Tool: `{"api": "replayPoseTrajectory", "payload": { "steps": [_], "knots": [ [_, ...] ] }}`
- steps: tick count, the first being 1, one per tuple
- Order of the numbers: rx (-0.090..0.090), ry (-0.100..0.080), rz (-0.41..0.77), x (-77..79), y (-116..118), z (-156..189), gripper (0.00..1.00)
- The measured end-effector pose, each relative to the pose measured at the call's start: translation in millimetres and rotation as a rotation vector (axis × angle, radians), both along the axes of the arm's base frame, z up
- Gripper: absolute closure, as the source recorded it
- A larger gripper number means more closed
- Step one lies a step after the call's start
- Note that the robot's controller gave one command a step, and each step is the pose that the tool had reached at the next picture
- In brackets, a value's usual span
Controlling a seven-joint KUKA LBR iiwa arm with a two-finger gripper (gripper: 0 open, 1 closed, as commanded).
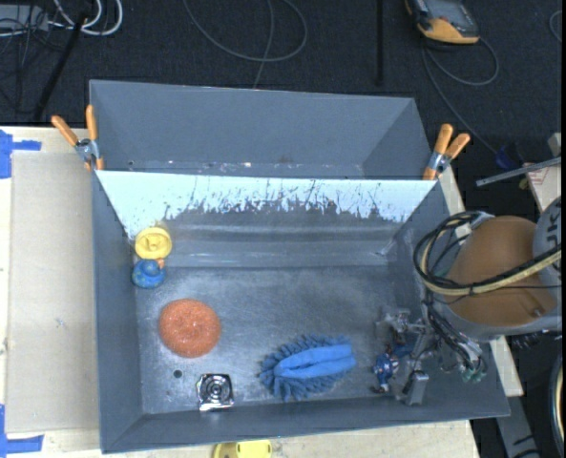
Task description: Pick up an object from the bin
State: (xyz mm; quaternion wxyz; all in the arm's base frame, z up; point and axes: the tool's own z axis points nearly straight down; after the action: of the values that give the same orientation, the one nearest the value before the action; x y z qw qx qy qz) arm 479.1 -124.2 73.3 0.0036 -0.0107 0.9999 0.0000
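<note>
Camera view: the gripper (407, 363) sits in the near right corner of the grey metal bin (263, 151), near the fuzzy blue chenille duster (309, 363); spread or closed, I cannot tell. Hemmed by walls, it could scrape metal or just nudge the soft duster away.

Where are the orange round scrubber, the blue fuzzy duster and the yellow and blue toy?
orange round scrubber (189, 327), camera view, its middle.
blue fuzzy duster (311, 361), camera view, its smooth central band.
yellow and blue toy (153, 244), camera view, its yellow top.
</note>
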Motion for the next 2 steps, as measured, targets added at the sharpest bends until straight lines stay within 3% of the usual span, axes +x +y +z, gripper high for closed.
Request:
{"api": "replayPoseTrajectory", "payload": {
  "steps": [1,2],
  "knots": [
    [0.0,0.007,0.065,-4.7,-10.9,-3.9,1.0],
    [0.0,0.007,0.066,-4.7,-10.9,-3.9,1.0]
  ]
}}
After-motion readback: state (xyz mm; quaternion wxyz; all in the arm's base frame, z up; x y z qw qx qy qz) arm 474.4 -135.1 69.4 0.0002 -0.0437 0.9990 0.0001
